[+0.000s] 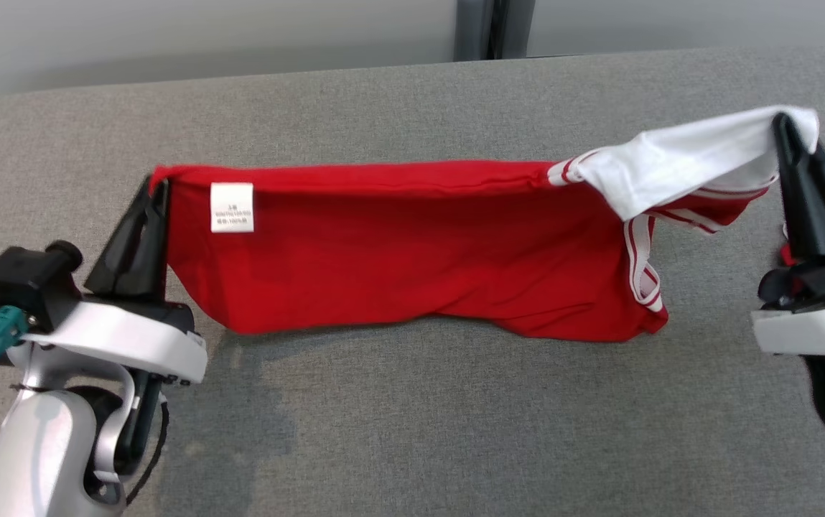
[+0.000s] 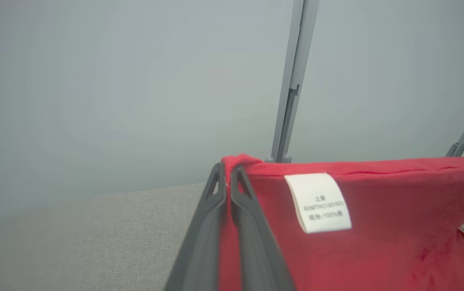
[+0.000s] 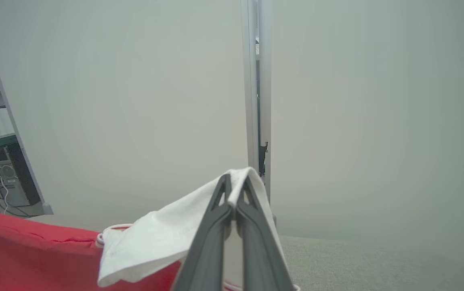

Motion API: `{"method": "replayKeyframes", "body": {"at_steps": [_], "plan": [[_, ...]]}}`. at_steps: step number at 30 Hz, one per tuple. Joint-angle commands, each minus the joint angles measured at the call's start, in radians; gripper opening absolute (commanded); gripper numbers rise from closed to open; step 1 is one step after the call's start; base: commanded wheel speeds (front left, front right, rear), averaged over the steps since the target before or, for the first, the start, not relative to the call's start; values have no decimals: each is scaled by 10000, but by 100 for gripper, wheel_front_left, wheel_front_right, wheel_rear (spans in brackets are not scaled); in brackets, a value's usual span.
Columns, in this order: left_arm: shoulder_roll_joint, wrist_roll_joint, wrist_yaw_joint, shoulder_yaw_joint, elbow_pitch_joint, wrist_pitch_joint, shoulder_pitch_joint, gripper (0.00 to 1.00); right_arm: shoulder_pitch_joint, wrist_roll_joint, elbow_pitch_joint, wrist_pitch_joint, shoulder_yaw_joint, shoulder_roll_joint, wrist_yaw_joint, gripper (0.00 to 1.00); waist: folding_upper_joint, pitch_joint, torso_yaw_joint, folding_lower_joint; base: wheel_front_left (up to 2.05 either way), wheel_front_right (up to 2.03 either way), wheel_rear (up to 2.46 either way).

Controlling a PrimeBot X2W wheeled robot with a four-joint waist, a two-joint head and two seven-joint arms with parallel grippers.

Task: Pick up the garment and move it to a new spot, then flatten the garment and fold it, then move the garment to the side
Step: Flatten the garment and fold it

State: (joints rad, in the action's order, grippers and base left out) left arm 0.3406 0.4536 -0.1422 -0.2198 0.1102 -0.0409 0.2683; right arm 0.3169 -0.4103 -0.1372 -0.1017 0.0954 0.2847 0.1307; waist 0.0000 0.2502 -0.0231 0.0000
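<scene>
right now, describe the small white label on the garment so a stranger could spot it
A red garment hangs stretched over the grey surface. Near its upper edge, beside the left claw, sits a small white label. It is the sole white patch with printed text, unlike the plain white fabric at the other end.

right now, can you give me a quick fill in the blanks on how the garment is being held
The left gripper is shut on the garment where its cloth is coloured ____.
The right gripper is shut on cloth coloured ____.
The sewn label sits nearer the ____ gripper.
Missing: red; white; left.
</scene>
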Motion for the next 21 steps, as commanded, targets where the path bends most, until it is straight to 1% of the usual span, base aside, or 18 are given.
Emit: {"method": "replayKeyframes", "body": {"at_steps": [1,6,12,16,21], "plan": [[119,-91,-65,89,276,-19,304,0,307,133,-304,-32,-144,92,1,0,0,-43,-3,0,0,0,0],[526,-322,-155,393,1228,-268,1095,0,1350,258,-1334,134,-432,257,1,0,0,-217,-55,0,0,0,0],[980,-633,-264,673,2167,-598,2010,0,2529,288,-2095,579,-562,483,1,0,0,-339,-56,0,0,0,0],[1051,-573,-232,706,2422,-782,2426,0,3026,139,-2245,819,-512,512,1,0,0,-323,-39,0,0,0,0],[1070,-694,-147,568,2278,-864,2957,0,3587,-234,-1748,909,-254,519,1,0,0,-178,-24,0,0,0,0]]}}
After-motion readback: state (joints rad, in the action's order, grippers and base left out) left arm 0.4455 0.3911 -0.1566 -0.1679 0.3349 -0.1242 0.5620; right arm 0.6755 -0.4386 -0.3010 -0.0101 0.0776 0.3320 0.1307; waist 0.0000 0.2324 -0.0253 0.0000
